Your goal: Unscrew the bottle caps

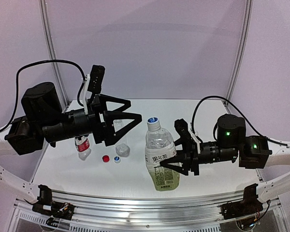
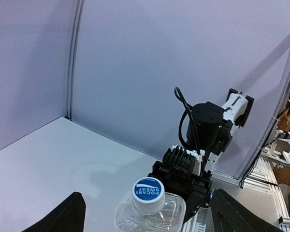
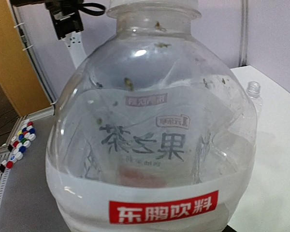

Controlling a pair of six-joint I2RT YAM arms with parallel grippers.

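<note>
"POCARI SWEAT" on blue cap (image 2: pixel 148 192); "东鹏饮料" on large bottle (image 3: pixel 154 121)

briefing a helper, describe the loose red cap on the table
On the white table, look left of the large green-labelled bottle. The red cap lies loose there, just left of a white-and-blue cap; it is the only red one.
</note>
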